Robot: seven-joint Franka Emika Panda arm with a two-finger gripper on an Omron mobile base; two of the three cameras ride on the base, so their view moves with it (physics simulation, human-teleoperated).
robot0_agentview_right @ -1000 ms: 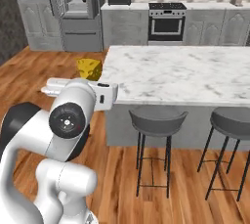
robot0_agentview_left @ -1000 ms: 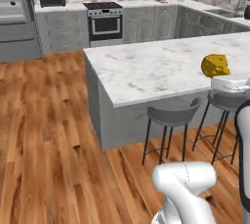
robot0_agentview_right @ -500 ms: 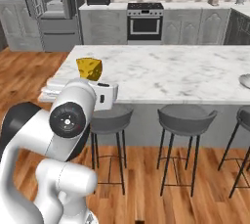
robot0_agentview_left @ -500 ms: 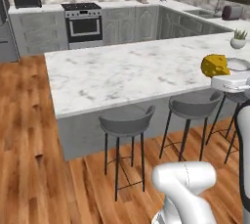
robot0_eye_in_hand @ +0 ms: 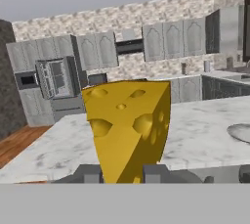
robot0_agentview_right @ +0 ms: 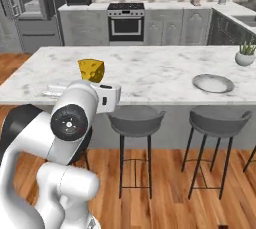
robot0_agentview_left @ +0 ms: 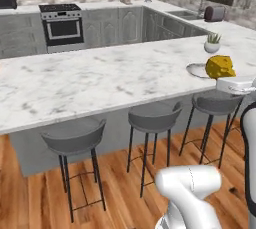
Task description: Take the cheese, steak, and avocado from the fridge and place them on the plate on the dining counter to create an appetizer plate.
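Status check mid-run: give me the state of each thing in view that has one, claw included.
claw: shut on the cheese
cheese: held upright in the claw, lifted above the dining counter
plate: empty, flat on the dining counter, near the potted plant
fridge: door open, shelves showing
stools: tucked under the counter edge

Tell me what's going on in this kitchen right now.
The white robot arm's gripper is shut on a bright yellow wedge of cheese with holes, held up above the near edge of the long white marble dining counter. The round light grey plate sits bare on that counter, well off to the side of the cheese, near a small white pot with a green plant. Nothing is on the plate yet.
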